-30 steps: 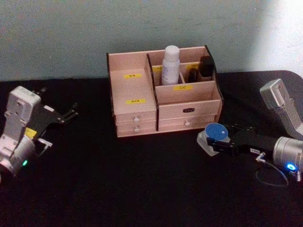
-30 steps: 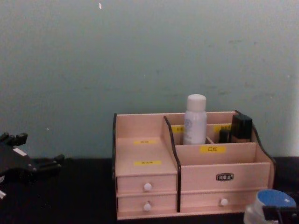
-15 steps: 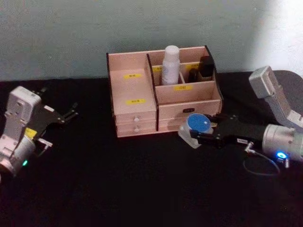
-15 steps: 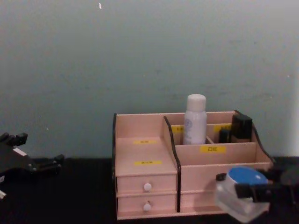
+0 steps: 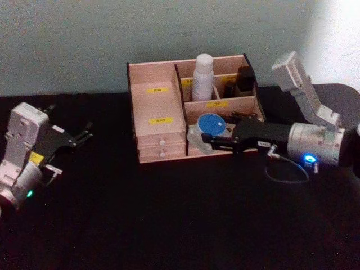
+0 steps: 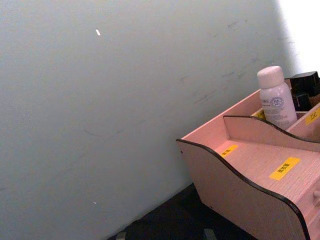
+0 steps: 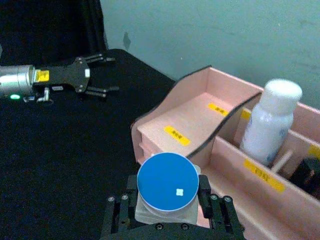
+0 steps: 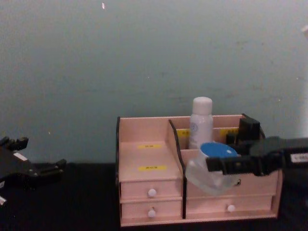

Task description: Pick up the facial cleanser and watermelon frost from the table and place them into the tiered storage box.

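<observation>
Reaching across level, right claw [image 5: 207, 138] — clamped on watermelon frost [image 5: 211, 123] — hangs before tiered storage box [image 5: 154, 107]; left claw [image 5: 84, 134] parked, splayed.

The pale pinkish-wood tiered organiser with dark edges [image 5: 157, 107] is keeping its two stepped left compartments open from above, with nothing standing in them. In its right half, the tall white cylindrical bottle [image 5: 202, 76] is occupying the back row just beside the divider. Small dark containers [image 5: 242, 79] are filling the back right corner, and the long trough before them is lying bare. The right gripper [image 5: 209, 135], clamped on a squat clear jar with a blue lid [image 5: 210, 124], is hanging in front of that half. The black tabletop [image 5: 169, 214] is lying open across to the left gripper [image 5: 84, 134], which is resting well apart, fingers spread.
</observation>
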Controlling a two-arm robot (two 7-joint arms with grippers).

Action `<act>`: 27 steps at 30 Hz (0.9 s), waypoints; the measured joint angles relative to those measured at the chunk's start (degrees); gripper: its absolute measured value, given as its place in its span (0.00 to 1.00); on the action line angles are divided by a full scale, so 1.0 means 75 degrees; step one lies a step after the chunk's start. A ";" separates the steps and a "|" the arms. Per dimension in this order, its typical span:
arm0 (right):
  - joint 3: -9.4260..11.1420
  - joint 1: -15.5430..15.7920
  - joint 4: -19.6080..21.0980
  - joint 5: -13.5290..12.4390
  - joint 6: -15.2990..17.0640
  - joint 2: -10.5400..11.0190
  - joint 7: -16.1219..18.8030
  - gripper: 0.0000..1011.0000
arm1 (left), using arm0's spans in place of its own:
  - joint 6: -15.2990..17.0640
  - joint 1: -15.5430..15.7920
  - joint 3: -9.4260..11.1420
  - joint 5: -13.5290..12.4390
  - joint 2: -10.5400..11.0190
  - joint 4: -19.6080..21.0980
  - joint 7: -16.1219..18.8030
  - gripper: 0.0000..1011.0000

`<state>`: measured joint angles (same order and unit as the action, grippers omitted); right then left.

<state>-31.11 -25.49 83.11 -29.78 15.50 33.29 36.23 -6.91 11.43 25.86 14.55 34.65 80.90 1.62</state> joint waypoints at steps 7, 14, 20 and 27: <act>-0.0268 -0.0544 -0.0452 0.0098 -0.0156 -0.0342 0.0082 0.72 | 0.0000 0.0001 0.0000 0.0000 0.0000 0.0000 0.0000 0.99; -0.0513 -0.1031 -0.0946 0.0228 -0.0320 -0.0733 0.0138 0.72 | 0.0000 0.0000 0.0000 0.0000 0.0000 0.0000 0.0000 0.99; -0.0677 -0.1354 -0.1341 0.0348 -0.0421 -0.1029 0.0184 0.72 | 0.0000 0.0000 0.0000 0.0000 0.0000 0.0000 0.0000 0.99; -0.0843 -0.1714 -0.1864 0.0515 -0.0518 -0.1399 0.0221 0.72 | 0.0000 0.0001 0.0000 0.0000 0.0000 0.0000 0.0001 0.99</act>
<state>-37.43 -38.35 69.13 -25.92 11.62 22.79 37.89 -6.91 11.43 25.86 14.55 34.64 80.90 1.62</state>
